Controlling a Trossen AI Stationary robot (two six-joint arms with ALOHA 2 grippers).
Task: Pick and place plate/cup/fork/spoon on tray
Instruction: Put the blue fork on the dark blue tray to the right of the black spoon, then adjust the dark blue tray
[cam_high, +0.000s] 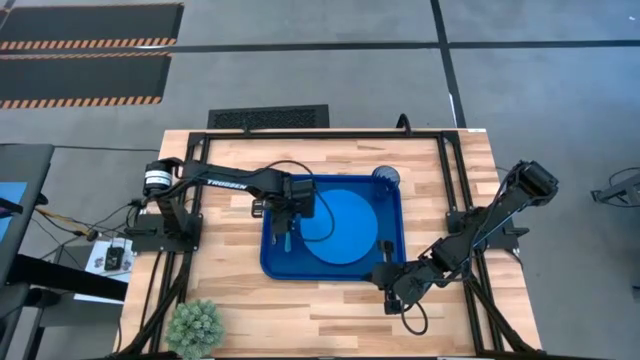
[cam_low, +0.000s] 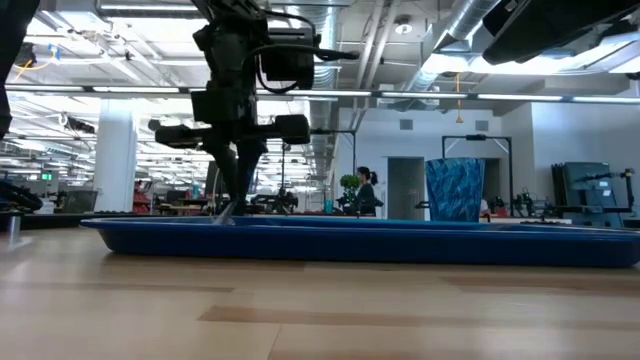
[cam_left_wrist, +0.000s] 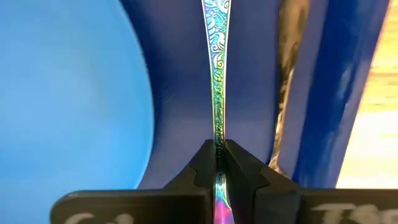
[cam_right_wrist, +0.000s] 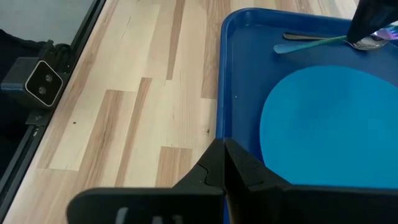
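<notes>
The dark blue tray (cam_high: 275, 262) lies mid-table, and the bright blue plate (cam_high: 340, 225) lies flat in it. My left gripper (cam_high: 288, 224) is over the tray's left part, shut on the fork (cam_left_wrist: 218, 74). The spoon lies on the tray floor between the fork and the tray's left wall. The dark blue cup (cam_high: 386, 178) stands upright at the tray's far right corner; I cannot tell whether it is inside the rim. My right gripper (cam_high: 388, 290) is shut and empty, by the tray's near right corner. My left gripper pinches the fork's thin patterned handle (cam_left_wrist: 218, 134) by its two narrow edges between its two fingers. The fingers come from above, pointing almost straight down. The handle runs on past the fingertips toward the table's near edge, low over the tray floor (cam_left_wrist: 249, 93); I cannot tell whether it rests there.
A small green plant (cam_high: 195, 325) stands at the table's near left corner. Black frame rails (cam_high: 450, 180) run along the table's sides and far edge. A small black camera (cam_right_wrist: 38, 82) sits at the near edge. A person (cam_low: 366, 190) stands far off in the room.
</notes>
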